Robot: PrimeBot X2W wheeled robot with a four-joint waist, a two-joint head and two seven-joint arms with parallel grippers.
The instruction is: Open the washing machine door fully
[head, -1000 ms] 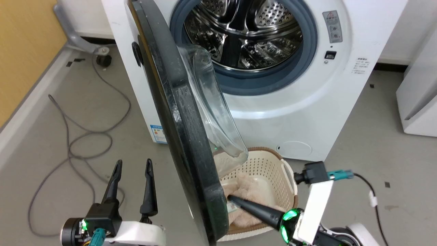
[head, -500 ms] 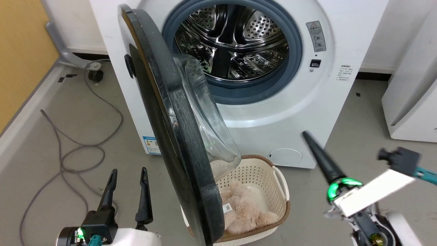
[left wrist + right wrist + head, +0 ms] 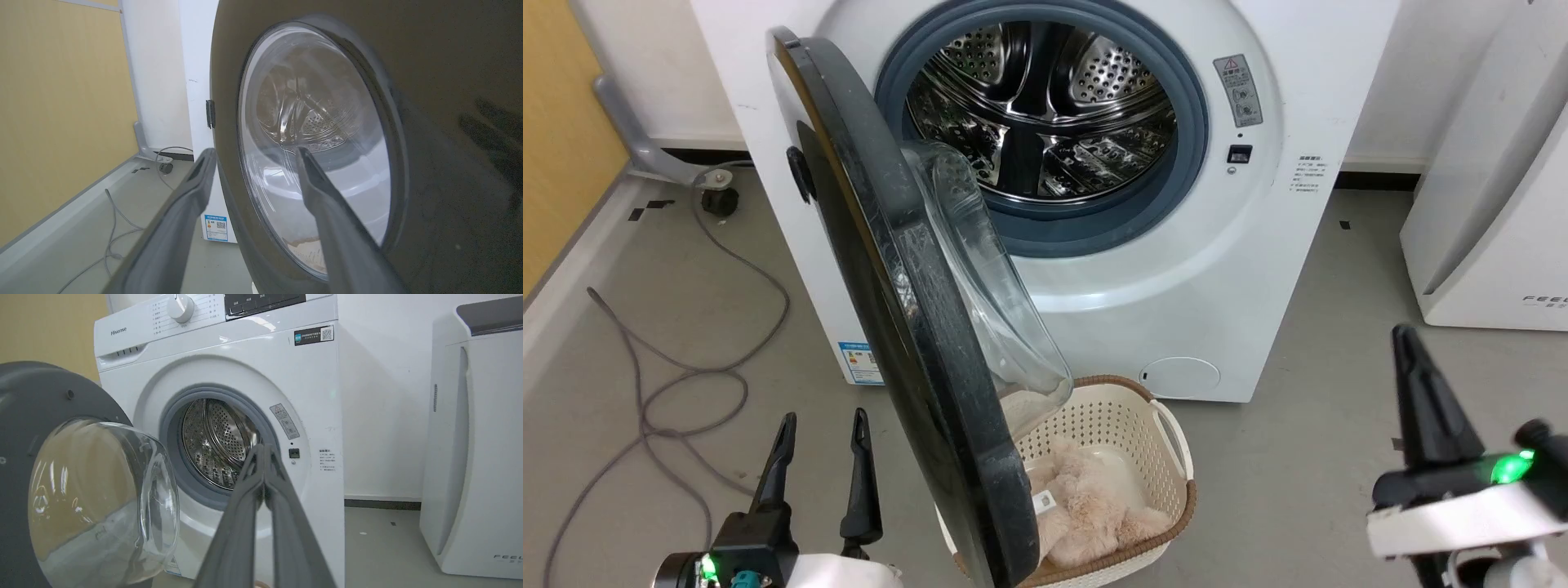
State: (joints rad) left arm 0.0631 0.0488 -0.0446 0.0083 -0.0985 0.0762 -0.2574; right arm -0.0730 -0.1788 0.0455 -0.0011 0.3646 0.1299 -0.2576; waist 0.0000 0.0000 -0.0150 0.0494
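Washing machine (image 3: pixel 1176 286), drum exposed | washing machine door (image 3: pixel 890 327) swung out from the machine's front, edge-on | basket (image 3: pixel 1172 425) before the machine holds beige plush (image 3: pixel 1086 514) | left gripper (image 3: pixel 823 416), fingers spread, upright at the machine's front-left | right gripper (image 3: pixel 1403 335), fingers pressed together, points toward the machine

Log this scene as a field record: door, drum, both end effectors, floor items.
door: washing machine door open partway, standing out from the washing machine front, apparently not swung fully back
drum: steel drum exposed, no laundry seen
left: left end effector open, empty, beside the door's outer face
right: right end effector shut, empty, well clear of the door
floor: cream laundry basket below the door's lower edge, beige plush item inside; grey cable at left
neighbour: white appliance right of the machine
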